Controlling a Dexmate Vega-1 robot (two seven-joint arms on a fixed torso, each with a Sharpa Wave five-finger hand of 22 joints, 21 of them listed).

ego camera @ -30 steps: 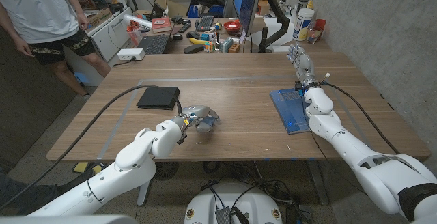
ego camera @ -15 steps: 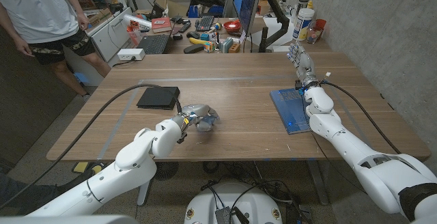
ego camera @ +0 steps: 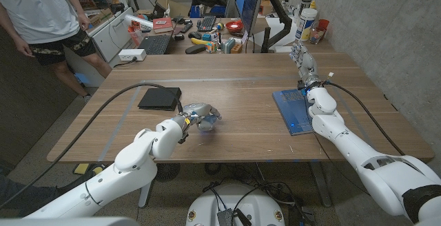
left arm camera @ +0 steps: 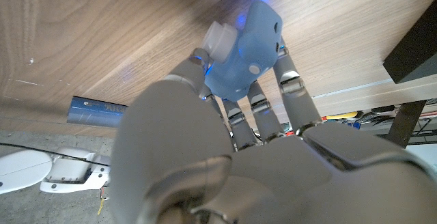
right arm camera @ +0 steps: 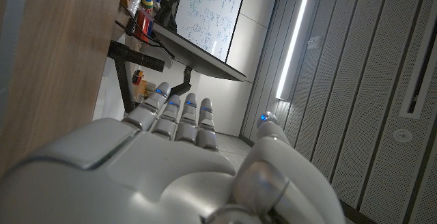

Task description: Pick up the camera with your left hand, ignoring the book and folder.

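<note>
My left hand grips the small blue camera near the table's middle front, fingers wrapped over its top. The left wrist view shows the camera as a rounded blue body with a white lens barrel, held between the fingers and thumb of the left hand, close above the wood. My right hand hangs at the far right of the table, fingers straight and holding nothing; the right hand shows the same way in its wrist view.
A black book lies just beyond my left hand, toward the left. A blue folder lies under my right forearm. A person stands at the far left corner. A cluttered desk borders the table's far edge.
My left hand with the camera has shifted slightly upward. The right arm has not moved.
</note>
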